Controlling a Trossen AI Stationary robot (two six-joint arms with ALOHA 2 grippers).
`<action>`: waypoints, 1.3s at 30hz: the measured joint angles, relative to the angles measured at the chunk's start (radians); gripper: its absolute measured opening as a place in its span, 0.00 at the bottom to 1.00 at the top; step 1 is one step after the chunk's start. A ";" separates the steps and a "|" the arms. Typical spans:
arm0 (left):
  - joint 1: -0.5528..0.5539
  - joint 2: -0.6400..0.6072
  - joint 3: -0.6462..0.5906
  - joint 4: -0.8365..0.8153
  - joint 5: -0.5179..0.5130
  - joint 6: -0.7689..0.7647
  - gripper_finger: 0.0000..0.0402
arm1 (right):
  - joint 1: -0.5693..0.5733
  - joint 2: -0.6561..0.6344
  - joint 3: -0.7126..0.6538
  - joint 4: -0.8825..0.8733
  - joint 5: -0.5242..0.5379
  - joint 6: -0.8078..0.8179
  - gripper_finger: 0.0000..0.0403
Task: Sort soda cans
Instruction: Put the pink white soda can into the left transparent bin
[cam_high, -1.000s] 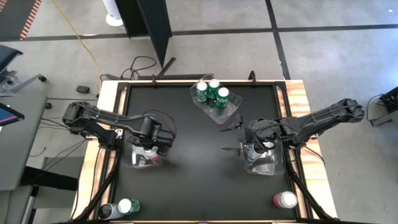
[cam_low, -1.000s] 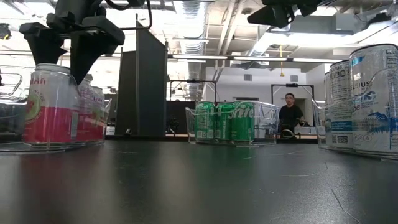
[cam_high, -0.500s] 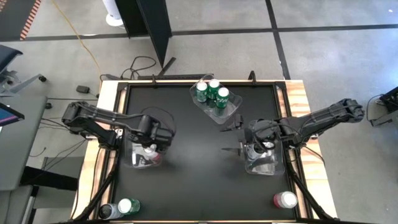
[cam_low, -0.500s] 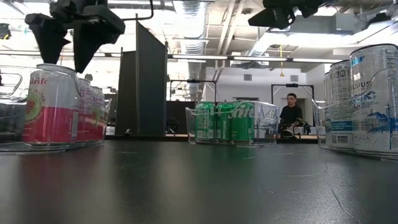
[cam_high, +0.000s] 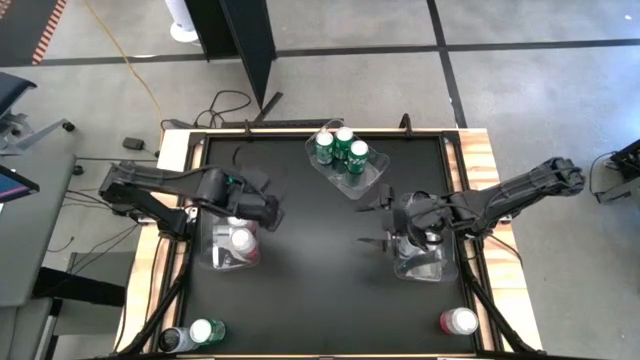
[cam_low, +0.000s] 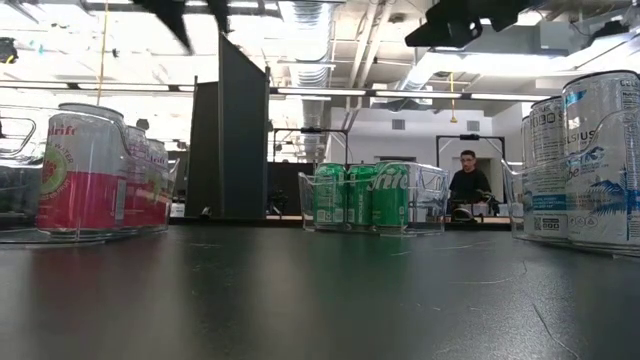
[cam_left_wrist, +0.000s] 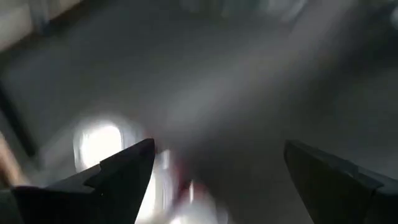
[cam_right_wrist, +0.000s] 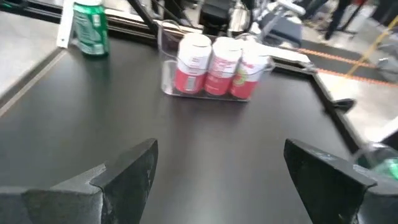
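Soda cans, sorted so far: 3 green cans (cam_high: 338, 148) in a clear bin (cam_high: 372, 180) at the table's far edge, middle. 3 red cans (cam_right_wrist: 214, 66) in a clear bin (cam_high: 208, 255) near the left edge. Pale grey-white cans (cam_low: 585, 160) in a third clear bin (cam_high: 442, 270) near the right edge; exact count cannot be read, at least 2.

Left to sort: 1 green can (cam_high: 208, 329) and 1 dark can (cam_high: 173, 339) side by side at the near-left corner, and 1 red can (cam_high: 459, 321) at the near-right corner. Judgement: well past halfway, 3 loose cans remain, each with a matching bin already started.

Left gripper (cam_high: 262, 212): raised over the table just inside the red bin, jaws wide apart, holding nothing; its wrist view is blurred. Right gripper (cam_high: 378, 220): hovers at the inner side of the right-edge bin, jaws spread, holding nothing.

Black table (cam_high: 320, 290); middle stretch carries nothing. A person (cam_low: 466, 182) shows in the room beyond the far edge.
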 joint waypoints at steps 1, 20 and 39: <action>-0.002 0.000 0.011 0.045 -0.056 0.063 0.88 | 0.007 -0.002 0.000 0.000 0.022 -0.007 0.91; 0.031 0.220 0.016 0.845 -0.207 0.994 0.88 | 0.103 -0.003 0.084 -0.134 0.278 0.143 0.91; 0.065 0.213 -0.002 1.209 0.027 1.258 0.80 | 0.225 -0.003 0.084 -0.130 0.510 0.222 0.91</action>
